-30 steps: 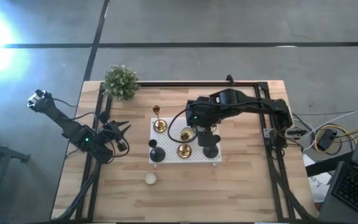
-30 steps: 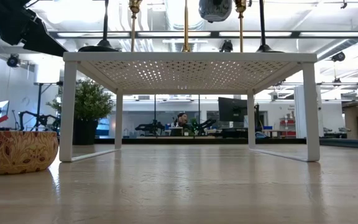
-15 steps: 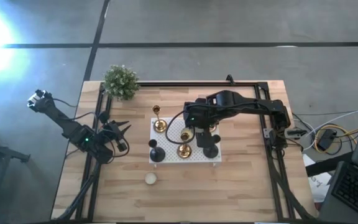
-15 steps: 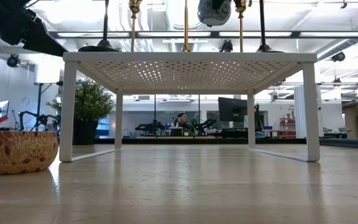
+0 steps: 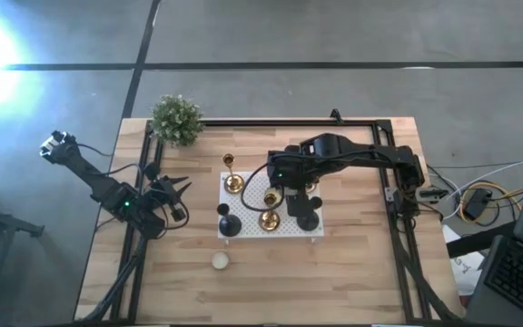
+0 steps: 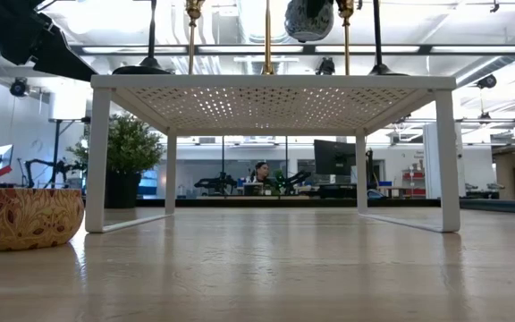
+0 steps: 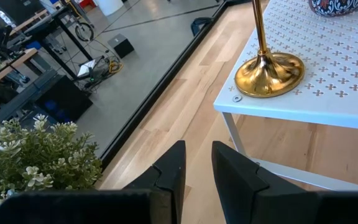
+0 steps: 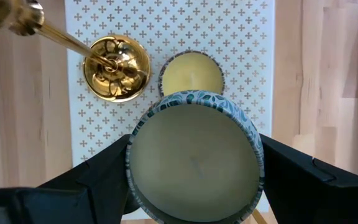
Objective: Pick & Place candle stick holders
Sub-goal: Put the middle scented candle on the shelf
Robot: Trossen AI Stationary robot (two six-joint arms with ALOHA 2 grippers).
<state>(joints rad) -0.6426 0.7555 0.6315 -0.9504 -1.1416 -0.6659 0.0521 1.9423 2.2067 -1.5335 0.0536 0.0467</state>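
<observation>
Three brass candle stick holders (image 5: 233, 182) (image 5: 271, 195) (image 5: 269, 219) and two black ones (image 5: 228, 224) (image 5: 305, 218) stand by their round bases on a white perforated stand (image 5: 248, 202) in the middle of the table. Above the stand's middle my right gripper (image 5: 284, 186) points down, shut on a round blue-patterned candle jar (image 8: 194, 158). In the low view the jar (image 6: 309, 18) hangs among the holders' stems. My left gripper (image 5: 175, 193) waits at the table's left, slightly open with nothing between its fingers (image 7: 166, 177). My right gripper pinches the candle jar between its two fingers, one on each opposite side of the round wall (image 8: 131, 155) (image 8: 261, 155). The fingers (image 8: 98, 177) come from above, pointing down. The jar is upright, open top up, lifted clear above the stand.
A potted plant (image 5: 177, 118) stands at the table's far left corner. A patterned candle bowl (image 5: 220, 260) sits on the table in front of the stand. A second patterned candle bowl stands on the stand below the jar, beside a brass base (image 8: 117, 67).
</observation>
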